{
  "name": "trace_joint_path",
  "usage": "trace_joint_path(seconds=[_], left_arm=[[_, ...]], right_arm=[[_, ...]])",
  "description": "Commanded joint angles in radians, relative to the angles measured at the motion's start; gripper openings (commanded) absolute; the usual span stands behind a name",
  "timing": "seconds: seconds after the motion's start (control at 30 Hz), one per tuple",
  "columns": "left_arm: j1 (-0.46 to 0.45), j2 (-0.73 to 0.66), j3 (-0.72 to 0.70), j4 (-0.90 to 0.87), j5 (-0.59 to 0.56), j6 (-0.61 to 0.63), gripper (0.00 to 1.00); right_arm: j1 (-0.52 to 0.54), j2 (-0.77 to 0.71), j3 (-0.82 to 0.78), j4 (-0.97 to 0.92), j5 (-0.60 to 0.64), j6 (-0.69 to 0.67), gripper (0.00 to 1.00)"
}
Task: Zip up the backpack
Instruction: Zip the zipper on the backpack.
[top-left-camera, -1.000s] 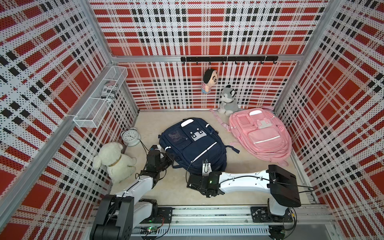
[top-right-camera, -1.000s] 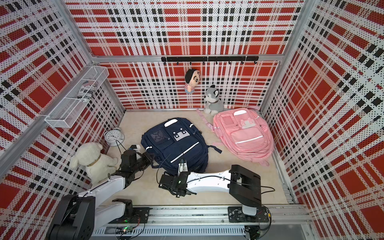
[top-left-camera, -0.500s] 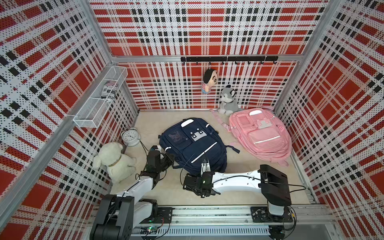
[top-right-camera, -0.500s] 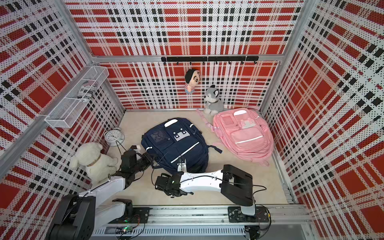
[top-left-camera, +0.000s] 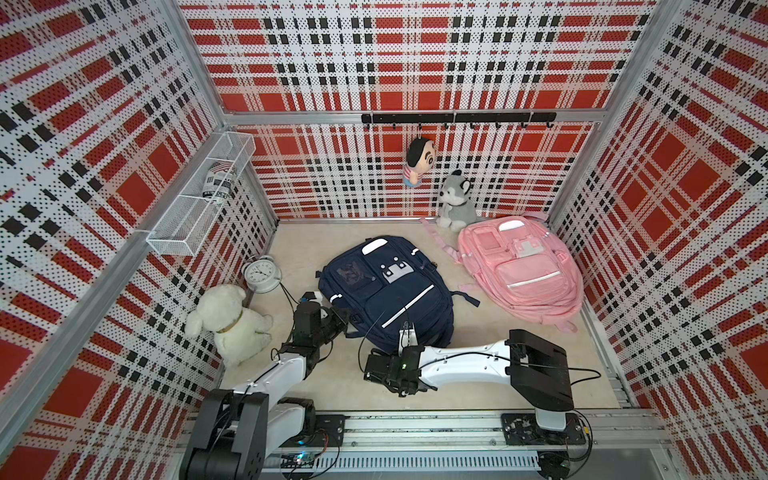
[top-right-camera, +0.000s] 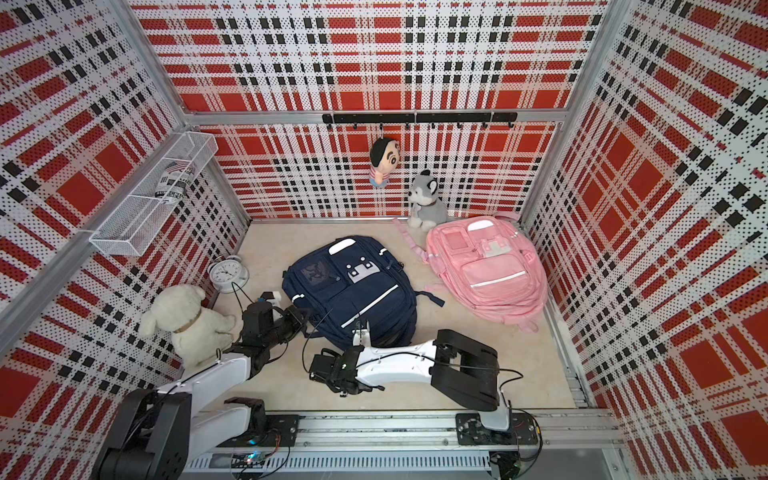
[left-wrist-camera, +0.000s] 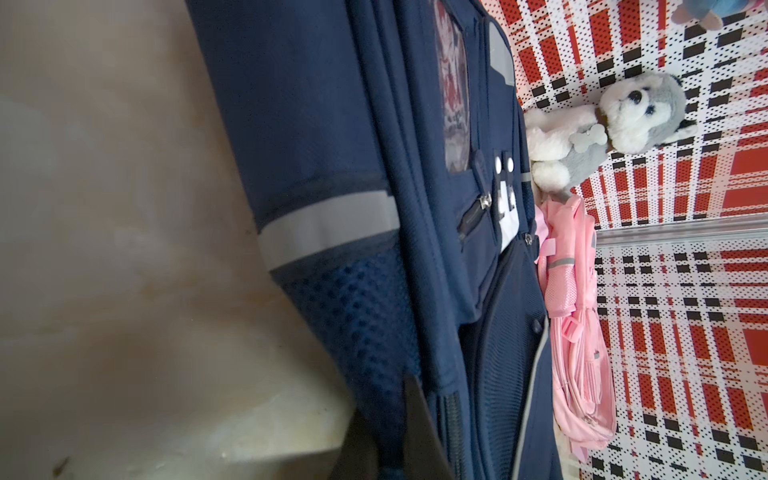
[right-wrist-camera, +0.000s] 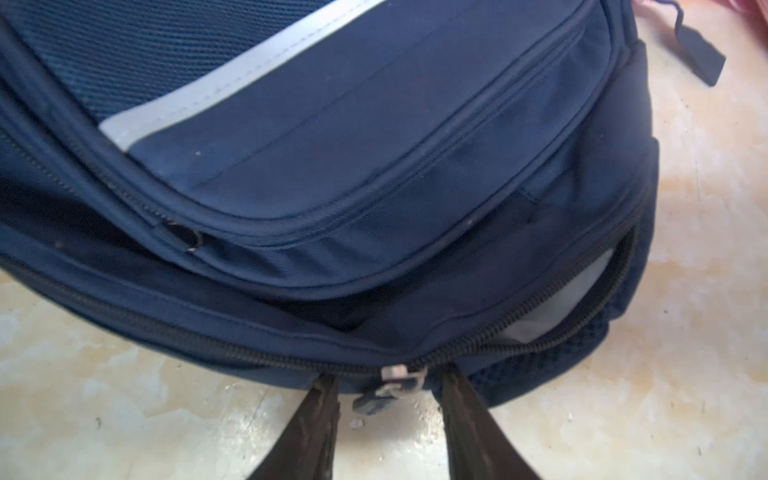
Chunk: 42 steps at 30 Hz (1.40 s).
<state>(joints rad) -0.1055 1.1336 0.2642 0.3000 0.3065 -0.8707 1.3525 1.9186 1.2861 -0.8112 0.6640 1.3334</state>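
The navy backpack (top-left-camera: 386, 299) (top-right-camera: 349, 295) lies flat in the middle of the floor. My left gripper (top-left-camera: 337, 321) (top-right-camera: 297, 318) is at its near-left side, shut on the mesh side fabric (left-wrist-camera: 365, 316), which sits pinched between the jaws (left-wrist-camera: 390, 440). At the backpack's near edge is my right gripper (top-left-camera: 405, 338) (top-right-camera: 360, 332) (right-wrist-camera: 390, 415), open. Its black fingers (right-wrist-camera: 324, 419) stand on either side of the zipper slider (right-wrist-camera: 401, 372) and its dangling pull (right-wrist-camera: 372, 403) without touching them. On one side of the slider the zipper gapes (right-wrist-camera: 582, 291), showing grey lining; on the other side the teeth are joined.
A pink backpack (top-left-camera: 523, 274) lies to the right, with a husky plush (top-left-camera: 455, 201) behind it. A white plush dog (top-left-camera: 230, 322) and an alarm clock (top-left-camera: 261, 274) sit at the left wall. A doll (top-left-camera: 417, 162) hangs from the hook rail, and a wire basket (top-left-camera: 203, 195) is on the left wall.
My right arm has slid a little to the left along the backpack's near edge. The left arm and the backpack have stayed where they were.
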Motion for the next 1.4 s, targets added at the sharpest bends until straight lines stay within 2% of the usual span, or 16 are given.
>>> trace_joint_path(seconds=[0.0, 0.23, 0.53, 0.77, 0.9, 1.03, 1.37], left_arm=[[-0.004, -0.021, -0.005, 0.072, 0.055, 0.002, 0.00], [0.029, -0.023, -0.016, 0.077, 0.080, 0.005, 0.00], [0.071, -0.034, -0.026, 0.076, 0.102, 0.011, 0.00], [0.077, -0.034, -0.026, 0.074, 0.103, 0.010, 0.00], [0.089, -0.031, -0.025, 0.071, 0.098, 0.016, 0.00], [0.116, -0.016, -0.014, 0.054, 0.089, 0.039, 0.00], [0.180, 0.061, 0.059, 0.017, -0.048, 0.110, 0.00]], right_arm=[[-0.012, -0.012, -0.031, 0.046, -0.009, 0.001, 0.34], [-0.013, -0.027, -0.049, 0.079, -0.024, -0.063, 0.18], [-0.019, -0.072, -0.121, 0.131, -0.070, -0.134, 0.11], [-0.038, -0.095, -0.195, 0.261, -0.153, -0.226, 0.09], [-0.039, -0.105, -0.213, 0.273, -0.169, -0.230, 0.00], [-0.038, -0.133, -0.246, 0.291, -0.197, -0.261, 0.00], [-0.061, -0.267, -0.365, 0.289, -0.263, -0.376, 0.00]])
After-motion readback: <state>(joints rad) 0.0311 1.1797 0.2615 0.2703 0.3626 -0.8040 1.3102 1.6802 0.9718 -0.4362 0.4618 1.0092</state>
